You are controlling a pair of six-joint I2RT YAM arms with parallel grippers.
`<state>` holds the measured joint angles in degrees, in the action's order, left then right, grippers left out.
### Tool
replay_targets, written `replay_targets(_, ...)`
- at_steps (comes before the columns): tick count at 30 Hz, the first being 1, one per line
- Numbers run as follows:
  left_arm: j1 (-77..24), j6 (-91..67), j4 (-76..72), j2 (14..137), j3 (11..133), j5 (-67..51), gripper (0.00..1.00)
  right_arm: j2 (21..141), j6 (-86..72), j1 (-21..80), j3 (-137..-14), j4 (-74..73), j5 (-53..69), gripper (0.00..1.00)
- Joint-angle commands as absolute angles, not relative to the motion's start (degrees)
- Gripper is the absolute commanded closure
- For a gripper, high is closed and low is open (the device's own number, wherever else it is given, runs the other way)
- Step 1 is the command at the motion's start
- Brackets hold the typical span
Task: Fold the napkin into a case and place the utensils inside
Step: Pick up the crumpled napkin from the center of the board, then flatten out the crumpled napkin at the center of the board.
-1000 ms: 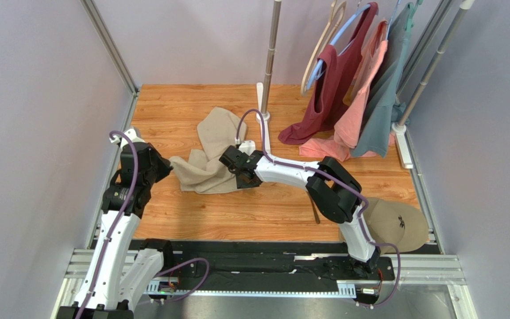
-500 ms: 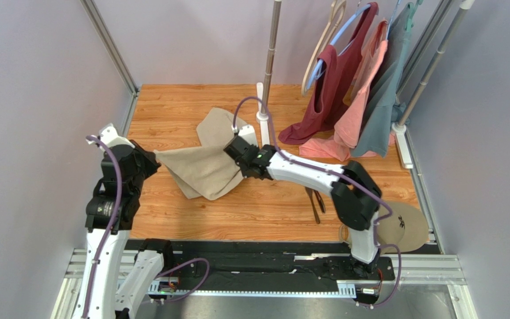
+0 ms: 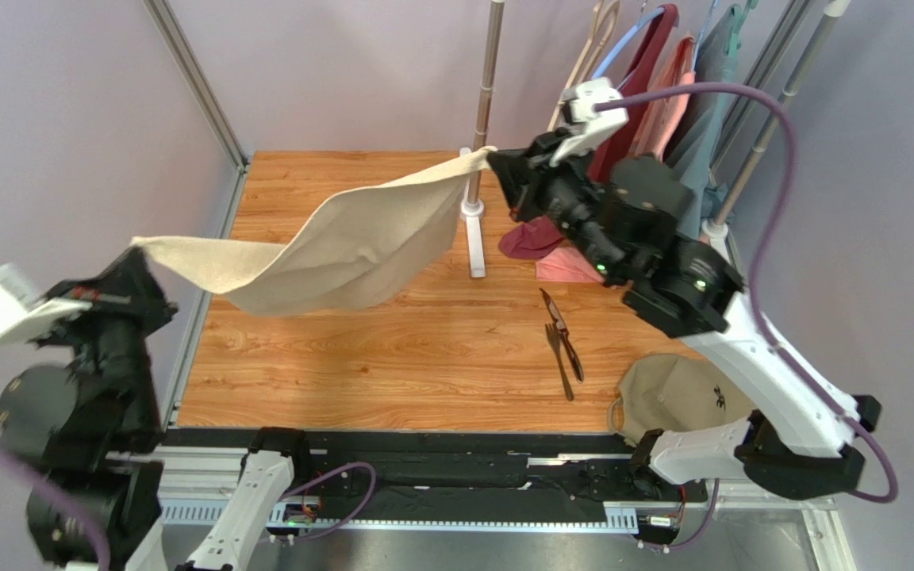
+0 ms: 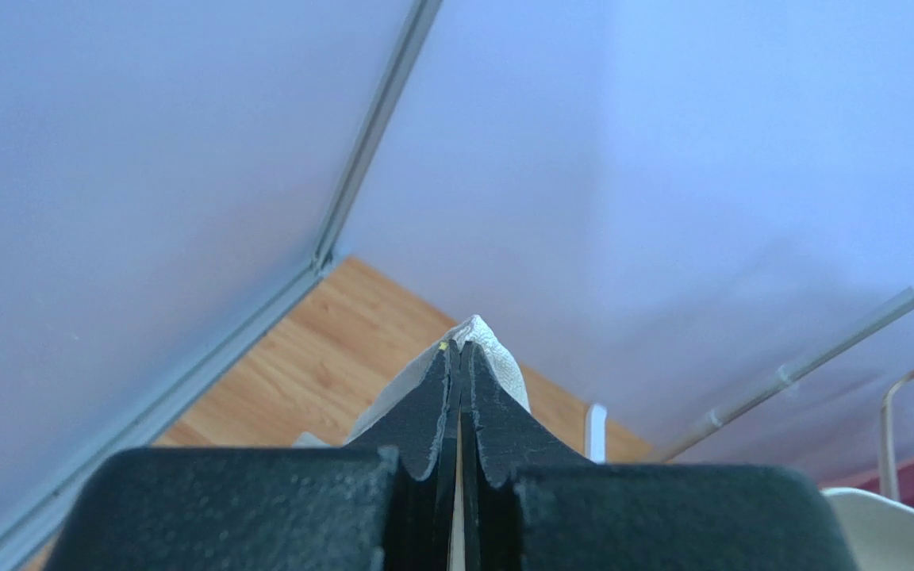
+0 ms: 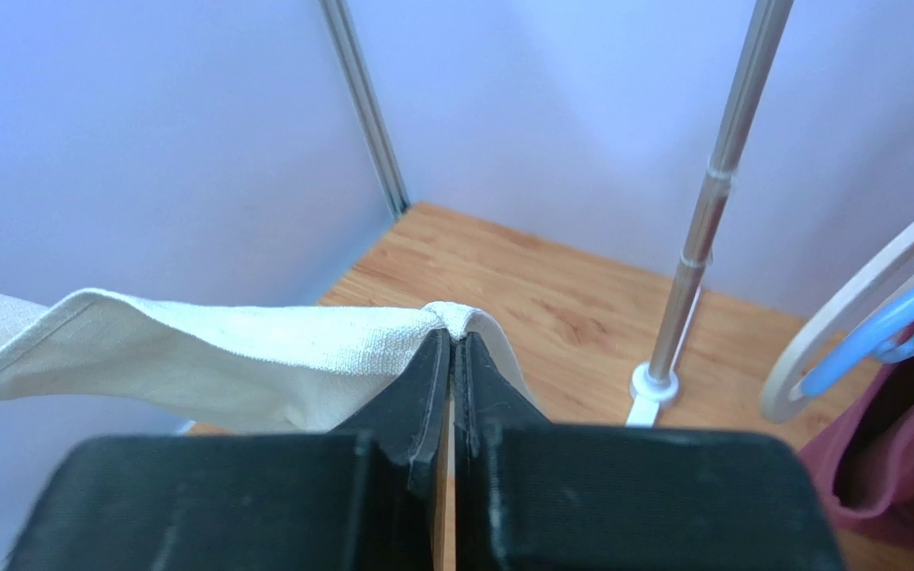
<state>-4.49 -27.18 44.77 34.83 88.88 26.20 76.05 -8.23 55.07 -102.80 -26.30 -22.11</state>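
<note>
The beige-tan napkin [image 3: 343, 244] hangs stretched in the air above the wooden table, sagging in the middle. My left gripper [image 3: 140, 250] is shut on its left corner, high at the far left; the cloth peeks past the fingertips in the left wrist view [image 4: 486, 345]. My right gripper [image 3: 500, 161] is shut on its right corner, raised near the metal pole; the cloth [image 5: 247, 357] trails left from the jaws. The dark brown utensils [image 3: 562, 339] lie on the table at the right. No case shows.
A metal pole on a white base [image 3: 474, 214] stands at the table's back middle. Maroon, salmon and grey-teal garments [image 3: 653, 107] hang on a rack at the back right. A tan cap [image 3: 682, 399] lies at the front right.
Both arms have risen and pulled apart, lifting the napkin off the table and stretching it out in the air. The utensils on the table have come into full view.
</note>
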Motion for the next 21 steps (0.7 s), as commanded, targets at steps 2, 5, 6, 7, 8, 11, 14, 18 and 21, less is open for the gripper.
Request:
replay_targets(2,-4.48,-19.52,45.97,30.68,99.38,28.13,1.00,65.95,-4.57,56.51,-101.35,-23.30,-12.49,1.00)
replay_targets(5,-4.48,-17.32,45.97,29.62,102.30,25.67,1.00,61.54,-6.59,57.04,-98.80,-22.15,-7.92,1.00)
replay_targets(6,-4.48,-17.05,45.62,29.36,102.65,25.32,1.00,60.74,-7.03,57.22,-98.09,-21.71,-6.69,1.00)
replay_targets(7,-4.57,-17.14,45.35,29.09,102.92,25.31,1.00,59.69,-7.99,57.30,-96.08,-20.58,-5.11,1.00)
replay_targets(8,-4.48,-17.23,44.83,29.00,102.75,25.49,1.00,58.37,-8.35,57.30,-95.02,-19.78,-5.01,1.00)
replay_targets(11,-4.57,-16.79,43.25,29.79,99.94,28.47,1.00,58.53,-8.18,57.30,-93.25,-18.98,-8.77,1.00)
replay_targets(14,-4.57,-16.00,41.33,32.95,95.47,31.55,1.00,63.88,-6.16,56.26,-95.09,-20.39,-14.49,1.00)
replay_targets(18,-4.48,-13.19,30.52,38.12,84.13,35.41,1.00,73.98,-9.40,48.27,-95.97,-17.15,-9.76,1.00)
replay_targets(21,-4.22,-10.12,20.50,44.96,76.39,39.45,1.00,85.57,-10.28,43.96,-100.01,-15.03,-6.78,1.00)
